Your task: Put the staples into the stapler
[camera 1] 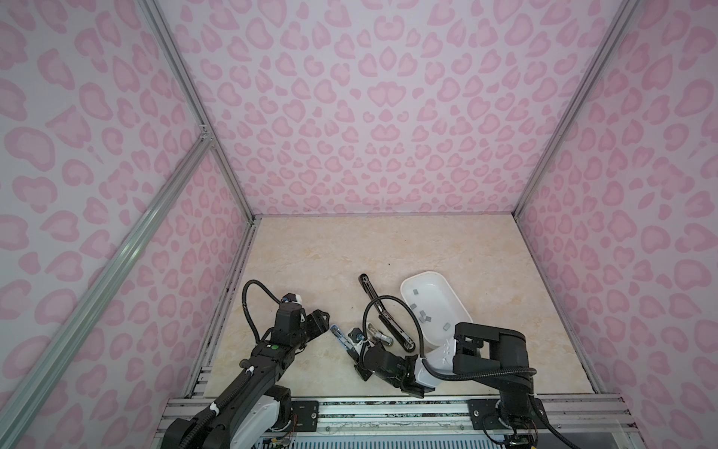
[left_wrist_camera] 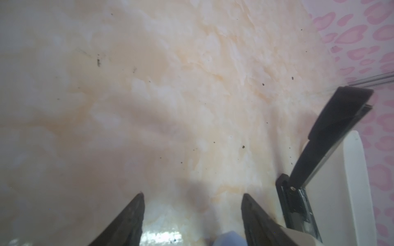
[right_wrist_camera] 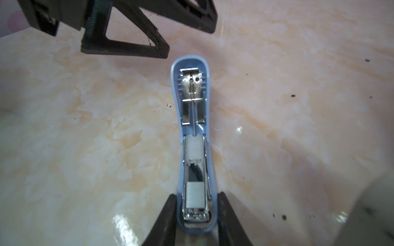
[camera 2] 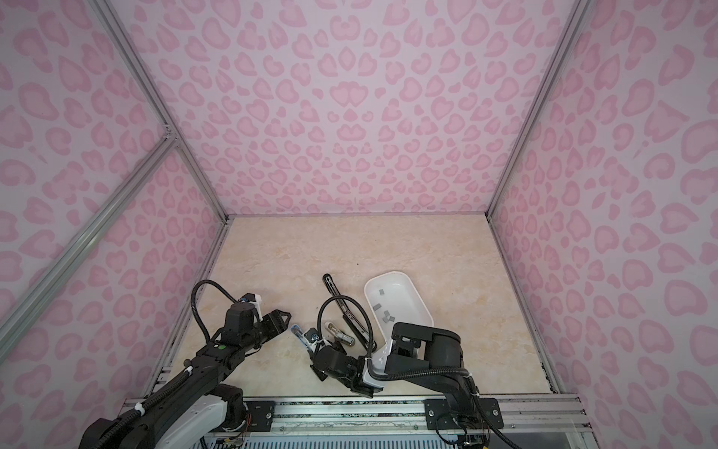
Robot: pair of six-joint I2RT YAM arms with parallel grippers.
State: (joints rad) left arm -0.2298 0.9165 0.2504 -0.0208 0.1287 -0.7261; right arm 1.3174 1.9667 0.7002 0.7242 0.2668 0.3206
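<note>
Walls (camera 1: 369,116): lilac, pink heart-blotch print. Tabletop (camera 1: 311,252): cream marble, orange veins, dark specks. Tray (camera 1: 447,287): white; staples (camera 1: 425,318) grey. Blue stapler (right_wrist_camera: 193,132): silver innards. Black stapler (camera 1: 368,285) at tray's 9 o'clock.

The left tool (left_wrist_camera: 191,194) is held low, jaws apart; the right tool (right_wrist_camera: 197,193) is clamped on the blue stapler (right_wrist_camera: 193,102).

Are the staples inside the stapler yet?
Nearly. One staple block already lies in the open blue stapler, which the right gripper holds. The left gripper hovers open and empty. Still to do: shutting the stapler; more staples sit in the white tray.
</note>
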